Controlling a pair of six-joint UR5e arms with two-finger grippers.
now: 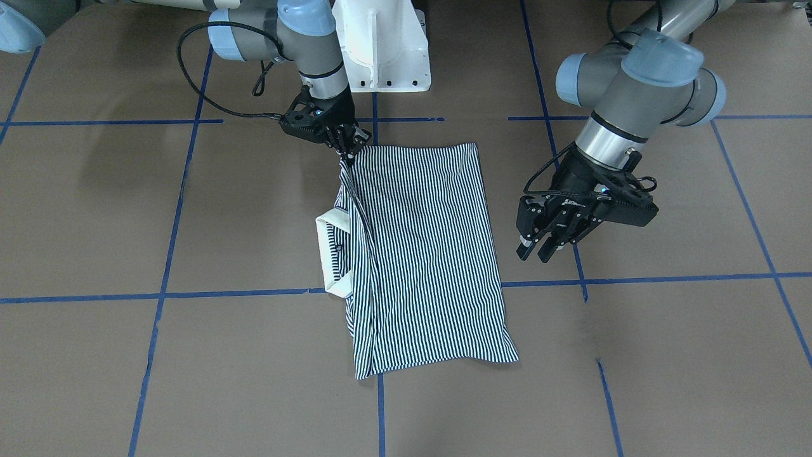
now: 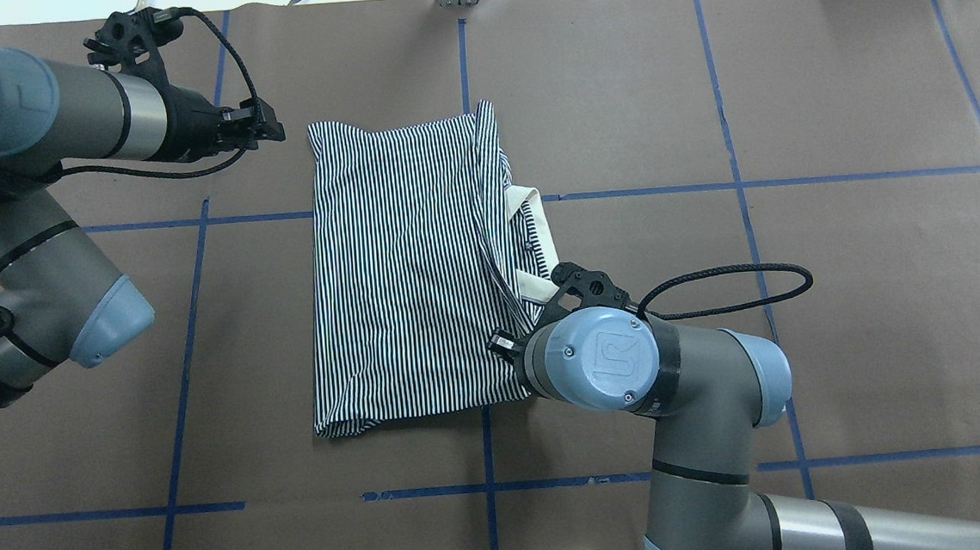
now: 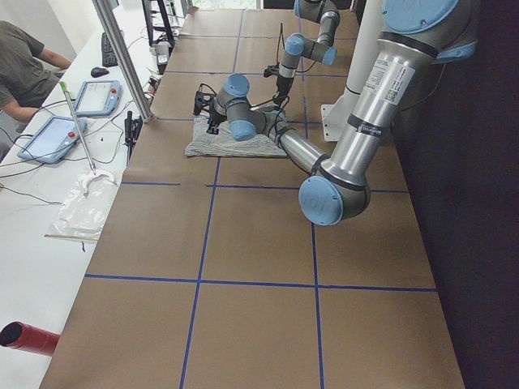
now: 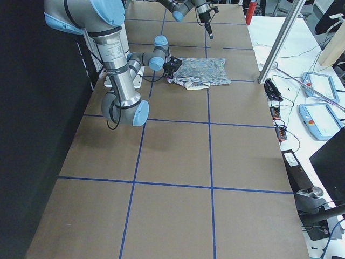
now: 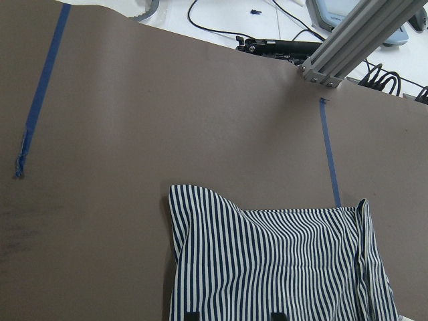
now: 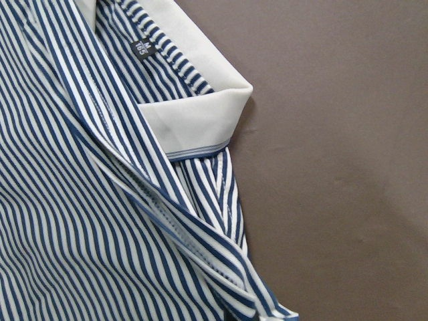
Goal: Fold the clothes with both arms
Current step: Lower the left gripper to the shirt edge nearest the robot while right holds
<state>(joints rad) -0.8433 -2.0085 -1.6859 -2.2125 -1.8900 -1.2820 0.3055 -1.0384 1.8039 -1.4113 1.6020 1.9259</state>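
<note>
The shirt (image 2: 404,272) lies mid-surface (image 2: 789,116), its collar (image 2: 545,230) jutting out on the right side. The right gripper (image 1: 346,147) is at the shirt's near right corner. The left gripper (image 1: 536,249) hangs beside its left edge, apart.

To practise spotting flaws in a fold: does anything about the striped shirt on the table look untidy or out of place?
Yes. The white collar juts out past the folded polo shirt on the robot's right side, and the edge beside it is bunched into a ridge up to the corner the right gripper pinches.
</note>
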